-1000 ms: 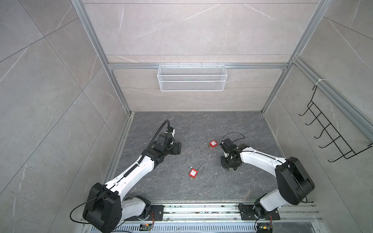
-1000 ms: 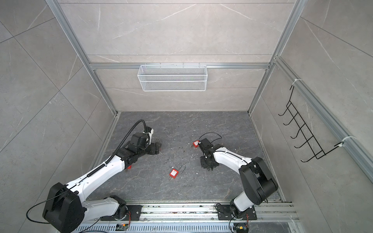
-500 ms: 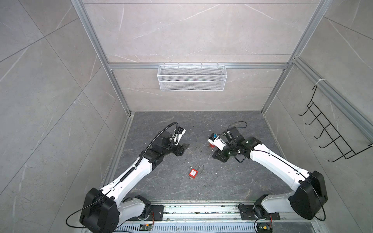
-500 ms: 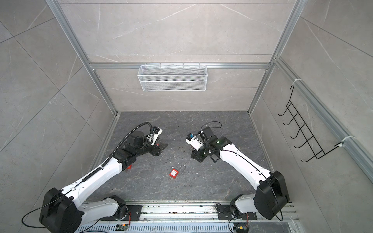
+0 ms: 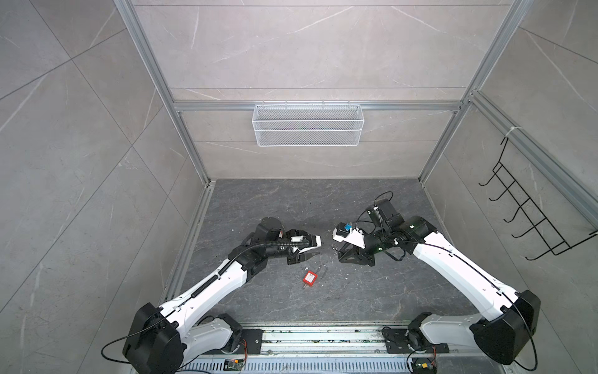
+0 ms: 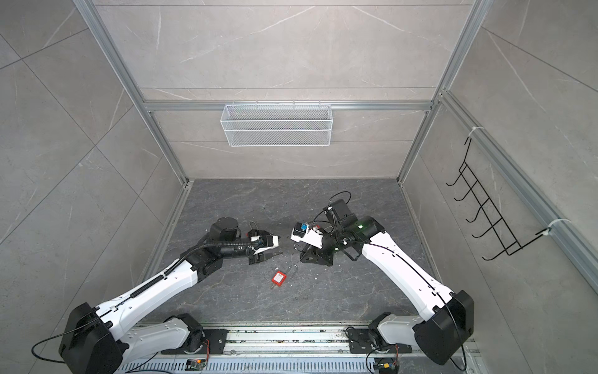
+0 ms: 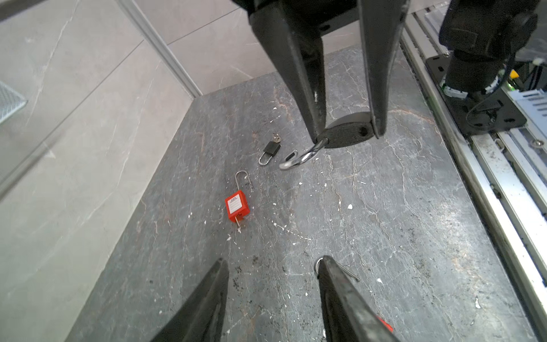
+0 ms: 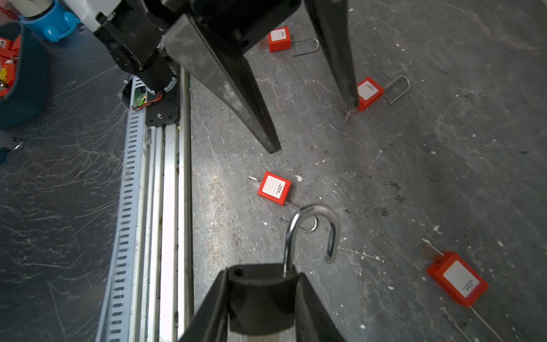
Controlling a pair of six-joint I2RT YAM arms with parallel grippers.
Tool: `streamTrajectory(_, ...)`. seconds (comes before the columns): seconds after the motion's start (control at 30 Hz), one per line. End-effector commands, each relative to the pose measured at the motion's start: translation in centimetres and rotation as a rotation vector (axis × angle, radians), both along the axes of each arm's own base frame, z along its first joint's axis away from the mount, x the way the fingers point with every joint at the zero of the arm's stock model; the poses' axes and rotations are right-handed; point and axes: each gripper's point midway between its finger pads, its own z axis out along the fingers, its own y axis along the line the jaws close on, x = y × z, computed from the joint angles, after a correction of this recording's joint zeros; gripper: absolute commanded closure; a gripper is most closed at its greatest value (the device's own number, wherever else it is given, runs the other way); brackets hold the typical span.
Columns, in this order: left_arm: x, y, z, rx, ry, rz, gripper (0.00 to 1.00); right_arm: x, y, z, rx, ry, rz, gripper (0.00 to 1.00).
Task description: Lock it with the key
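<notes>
My right gripper (image 8: pixel 263 272) is shut on a black padlock (image 8: pixel 260 296) whose silver shackle (image 8: pixel 313 213) stands swung open. In both top views it hangs above the floor's middle (image 5: pixel 343 255) (image 6: pixel 302 255), facing my left gripper (image 5: pixel 297 255) (image 6: pixel 262 257). The left gripper (image 7: pixel 272 260) is open with nothing between its fingers, a short way from the held padlock (image 7: pixel 346 133). A red padlock (image 5: pixel 310 278) (image 7: pixel 236 205) lies on the floor below both, a key (image 7: pixel 238 221) poking from its bottom. A small black padlock (image 7: pixel 270 149) with a key in it lies farther off.
More red padlocks (image 8: pixel 370 93) (image 8: pixel 279 39) (image 8: pixel 457 278) are scattered on the grey floor. A white wire basket (image 5: pixel 307 129) hangs on the back wall, a black hook rack (image 5: pixel 534 220) on the right wall. The arms' rail (image 5: pixel 323 336) runs along the front.
My right arm has lifted the black padlock off the floor and turned it toward the middle. The left arm has swung right to face it, and its jaws have narrowed.
</notes>
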Motion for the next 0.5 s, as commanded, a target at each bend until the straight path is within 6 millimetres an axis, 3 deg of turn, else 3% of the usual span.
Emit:
streamTrajectory(0.0, -1.2, -0.8, 1.7, -0.015, -0.203, -0.123, 0.49, -2.0, 0.0, 1.0, 0.023, 0.033, 0.088, 0.74)
streamTrajectory(0.47, -2.5, -4.0, 1.8, -0.001, -0.313, -0.215, 0.52, -3.2, 0.3, 0.4, 0.005, 0.102, 0.137, 0.78)
